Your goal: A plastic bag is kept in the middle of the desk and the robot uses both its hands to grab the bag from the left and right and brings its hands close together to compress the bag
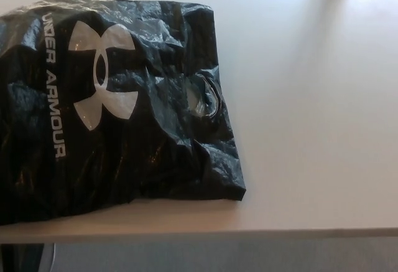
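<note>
The table point(311, 98) is white and fills most of the head view, its near edge running across the bottom of the picture. One plastic bag point(124, 122), black and crinkled, lies flat on the table's left half, close to the near edge and cut off by the left picture border; its white logo point(102, 73) and one line of lettering point(55, 85) run front to back, while the bag's long axis cannot be judged because of the cropping. One handle cut-out point(208, 101) sits near the bag's right edge. Neither robot hand is in view, so finger state cannot be told. Judged from the bag's offset, the left robot hand should have the shorter approach; the right must cross bare table.
</note>
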Available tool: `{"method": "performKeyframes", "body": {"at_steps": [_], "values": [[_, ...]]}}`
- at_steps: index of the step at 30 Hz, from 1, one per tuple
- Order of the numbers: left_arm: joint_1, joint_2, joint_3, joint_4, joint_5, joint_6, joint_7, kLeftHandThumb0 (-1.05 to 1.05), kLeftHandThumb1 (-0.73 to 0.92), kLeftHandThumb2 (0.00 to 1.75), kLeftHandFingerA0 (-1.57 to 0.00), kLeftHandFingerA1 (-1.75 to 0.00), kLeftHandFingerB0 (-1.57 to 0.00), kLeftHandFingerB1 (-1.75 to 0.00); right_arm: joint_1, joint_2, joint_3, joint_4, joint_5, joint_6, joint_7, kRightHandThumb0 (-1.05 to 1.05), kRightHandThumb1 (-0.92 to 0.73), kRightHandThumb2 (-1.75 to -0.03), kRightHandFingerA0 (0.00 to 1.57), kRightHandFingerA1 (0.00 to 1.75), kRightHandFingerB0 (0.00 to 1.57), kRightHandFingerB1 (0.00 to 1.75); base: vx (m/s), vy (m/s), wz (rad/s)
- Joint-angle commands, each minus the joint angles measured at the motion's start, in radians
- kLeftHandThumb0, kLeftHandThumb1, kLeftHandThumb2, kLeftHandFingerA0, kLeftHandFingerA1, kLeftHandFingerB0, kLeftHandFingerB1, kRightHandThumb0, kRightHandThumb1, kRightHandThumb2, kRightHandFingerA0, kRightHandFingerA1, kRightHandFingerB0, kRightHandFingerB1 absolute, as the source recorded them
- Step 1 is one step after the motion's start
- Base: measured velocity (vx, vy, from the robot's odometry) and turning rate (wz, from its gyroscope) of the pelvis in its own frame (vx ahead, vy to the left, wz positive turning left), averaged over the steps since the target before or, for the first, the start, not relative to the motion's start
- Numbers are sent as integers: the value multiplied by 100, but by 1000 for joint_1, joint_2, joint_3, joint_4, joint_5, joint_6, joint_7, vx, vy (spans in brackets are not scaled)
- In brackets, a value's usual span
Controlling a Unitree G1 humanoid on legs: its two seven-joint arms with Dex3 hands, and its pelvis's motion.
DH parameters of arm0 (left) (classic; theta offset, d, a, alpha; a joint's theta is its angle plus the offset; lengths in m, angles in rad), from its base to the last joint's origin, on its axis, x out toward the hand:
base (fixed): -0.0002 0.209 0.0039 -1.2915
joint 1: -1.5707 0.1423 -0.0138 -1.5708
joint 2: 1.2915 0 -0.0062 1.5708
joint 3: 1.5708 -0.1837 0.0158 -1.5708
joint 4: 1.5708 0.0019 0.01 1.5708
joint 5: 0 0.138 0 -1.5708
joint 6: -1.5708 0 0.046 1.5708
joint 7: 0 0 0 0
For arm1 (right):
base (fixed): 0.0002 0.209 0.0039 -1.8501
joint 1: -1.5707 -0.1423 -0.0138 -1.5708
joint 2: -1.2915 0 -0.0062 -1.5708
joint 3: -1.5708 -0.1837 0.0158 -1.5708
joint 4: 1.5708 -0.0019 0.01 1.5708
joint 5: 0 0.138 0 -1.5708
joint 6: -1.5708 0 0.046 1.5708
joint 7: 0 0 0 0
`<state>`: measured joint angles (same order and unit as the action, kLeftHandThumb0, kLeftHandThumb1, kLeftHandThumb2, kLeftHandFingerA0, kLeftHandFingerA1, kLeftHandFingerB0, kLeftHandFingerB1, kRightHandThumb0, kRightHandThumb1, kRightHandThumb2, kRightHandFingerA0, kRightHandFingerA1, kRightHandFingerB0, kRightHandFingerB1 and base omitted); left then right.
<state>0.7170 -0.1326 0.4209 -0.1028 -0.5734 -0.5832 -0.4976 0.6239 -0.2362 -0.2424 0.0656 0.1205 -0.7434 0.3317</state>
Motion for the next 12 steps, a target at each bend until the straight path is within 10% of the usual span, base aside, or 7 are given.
{"method": "performKeyframes", "body": {"at_steps": [1,12], "values": [[-16,25,5,15,-28,14,-5,-72,87,67,-19,-35,-21,-29,-20,6,-5,21,-12,-46,-19,-61,-72,-103,0,32,1,32,0,0,0],[-16,34,-4,3,-28,23,-2,-72,88,67,-21,-36,-24,-30,-33,9,-8,28,-22,-51,-28,-61,-73,-104,0,35,1,32,0,0,0]]}}
